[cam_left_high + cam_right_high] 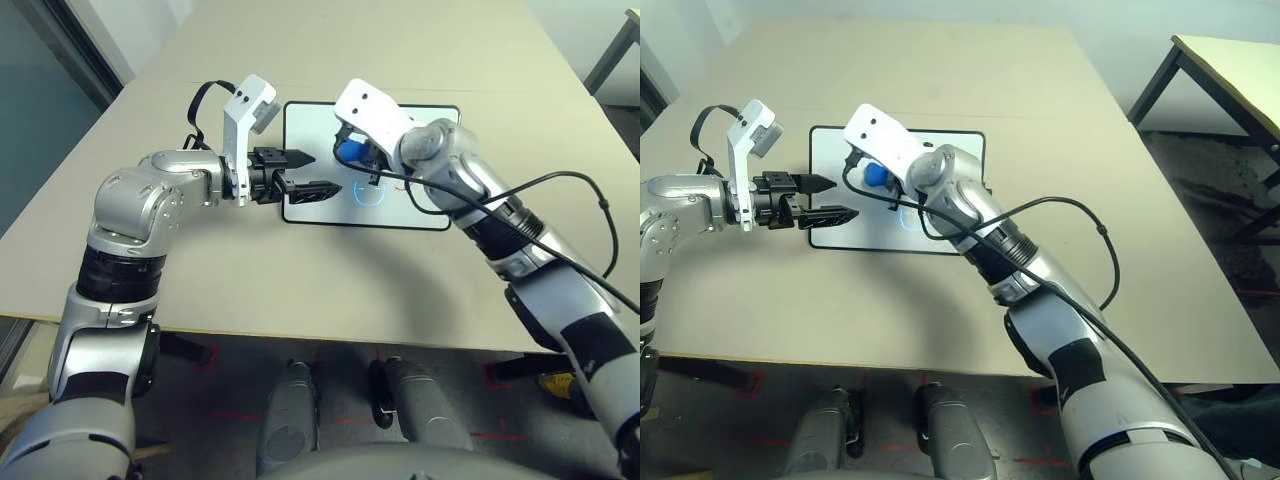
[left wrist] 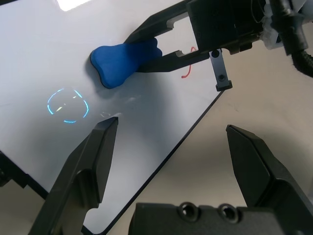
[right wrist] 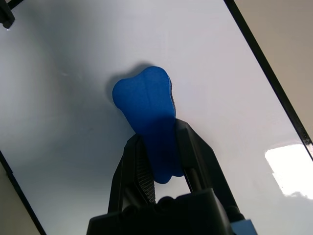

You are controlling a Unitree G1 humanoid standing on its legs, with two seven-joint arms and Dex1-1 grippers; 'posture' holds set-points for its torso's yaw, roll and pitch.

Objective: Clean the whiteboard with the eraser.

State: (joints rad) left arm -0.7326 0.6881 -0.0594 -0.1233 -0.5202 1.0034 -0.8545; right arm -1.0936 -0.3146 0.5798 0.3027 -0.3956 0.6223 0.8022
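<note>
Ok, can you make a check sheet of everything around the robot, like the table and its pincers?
Surface: beige table, bare around the board.
Job's things: whiteboard lies flat; a small red mark remains on it. Blue eraser is on the board.
Clutter: nothing seen.
Grippers: right pincer shut on the eraser; left pincer open, at the board's edge, holding nothing.
Cables: black cable loops off the right arm; another by the left wrist.
Surroundings: second table at the right; red tape marks on the floor.
</note>
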